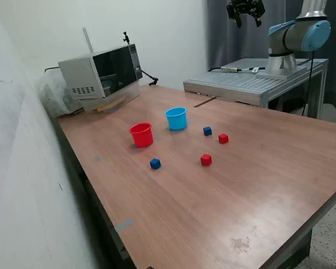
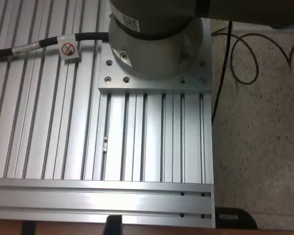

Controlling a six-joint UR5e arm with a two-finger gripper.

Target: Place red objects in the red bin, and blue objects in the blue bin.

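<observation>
The red bin (image 1: 141,134) and the blue bin (image 1: 176,118) stand upright side by side on the wooden table (image 1: 257,185). Toward the exterior view's right of them lie a blue cube (image 1: 207,131) and a red cube (image 1: 223,138). Nearer the front lie a second blue cube (image 1: 155,163) and a second red cube (image 1: 206,160). My gripper (image 1: 249,22) hangs high at the back, far above and behind all of them, open and holding nothing. The wrist view shows only the arm's base (image 2: 154,39) on a ribbed aluminium plate (image 2: 152,142).
A microwave-like grey box (image 1: 101,73) sits at the table's back corner by the wall. The raised aluminium plate (image 1: 241,84) carrying the arm's base (image 1: 283,56) borders the table's back. Cables (image 2: 235,54) lie on the floor beside the plate.
</observation>
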